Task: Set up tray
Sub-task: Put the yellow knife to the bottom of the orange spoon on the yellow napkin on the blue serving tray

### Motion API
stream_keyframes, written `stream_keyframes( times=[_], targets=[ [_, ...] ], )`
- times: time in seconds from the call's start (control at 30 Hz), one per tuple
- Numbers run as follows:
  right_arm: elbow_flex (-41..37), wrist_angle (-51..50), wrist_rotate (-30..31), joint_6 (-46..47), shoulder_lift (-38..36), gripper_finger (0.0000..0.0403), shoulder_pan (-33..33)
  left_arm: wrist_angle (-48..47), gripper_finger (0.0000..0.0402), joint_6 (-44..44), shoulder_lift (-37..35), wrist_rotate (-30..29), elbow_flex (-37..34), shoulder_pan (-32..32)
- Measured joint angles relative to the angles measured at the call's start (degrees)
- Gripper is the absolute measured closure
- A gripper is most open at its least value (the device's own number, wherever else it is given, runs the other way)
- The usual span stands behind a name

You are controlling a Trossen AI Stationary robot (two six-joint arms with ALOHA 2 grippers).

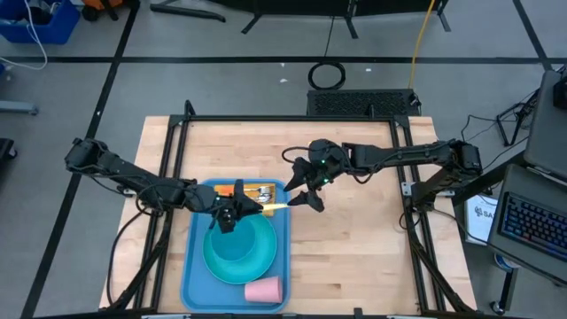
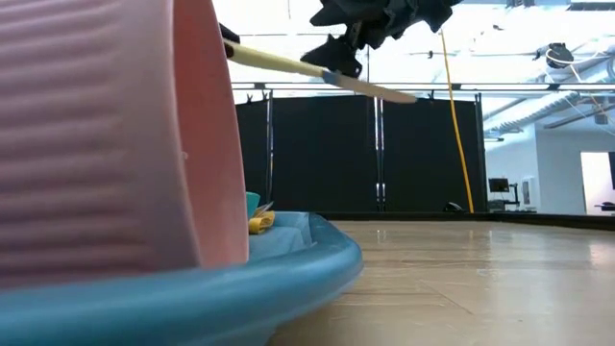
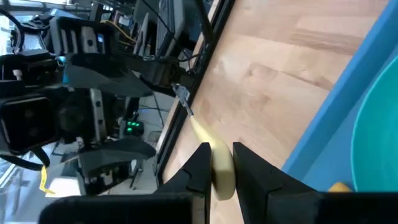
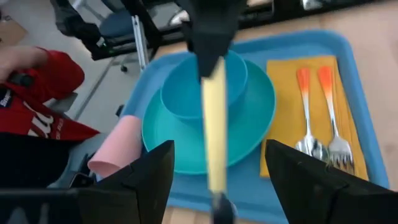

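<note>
1. High view: the tray (image 1: 197,266) lies on the wooden table (image 1: 354,248) near its front edge and toward its left side; it carries a turquoise plate (image 1: 239,252) with a blue bowl (image 1: 232,241) on it, a pink cup (image 1: 263,289) at the tray's front right corner and a yellow napkin (image 1: 257,190) at its far edge; the left gripper (image 1: 232,213) hangs over the tray's far part, clamped on a pale-handled utensil (image 1: 275,207) that reaches past the tray's right rim; the right gripper (image 1: 306,197) hovers just beside that rim, fingers spread.
2. Low view: the cup fills the near left, lying on its side inside the tray's rim; the utensil slants overhead, a dark gripper above it.
3. Left wrist view: the two dark fingers (image 3: 198,168) pinch the pale handle; the tray's rim runs alongside.
4. Right wrist view: the fingers (image 4: 152,168) stand wide apart around the handle without touching it; an orange-handled spoon and fork lie on the napkin.
</note>
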Motion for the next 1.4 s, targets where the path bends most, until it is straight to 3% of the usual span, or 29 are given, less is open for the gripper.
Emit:
stream_keyframes(
  times=[0.33, 0.93, 1.4],
  targets=[
    [0.0, 0.0, -0.1, 1.4, 3.4, 0.016, -0.2, 1.0, 0.0355, 0.2, 0.0, 4.4, 0.1, 2.9],
    [0.0, 2.3, -4.6, 2.5, 5.1, 0.0162, -0.1, 1.0, 0.0355, 0.2, 0.0, 4.4, 0.1, 4.8],
    [0.0, 3.8, -5.9, 2.8, 7.1, 0.0194, -0.1, 1.7, 0.0355, -0.4, 0.0, 5.5, 0.1, 5.3]
  ],
)
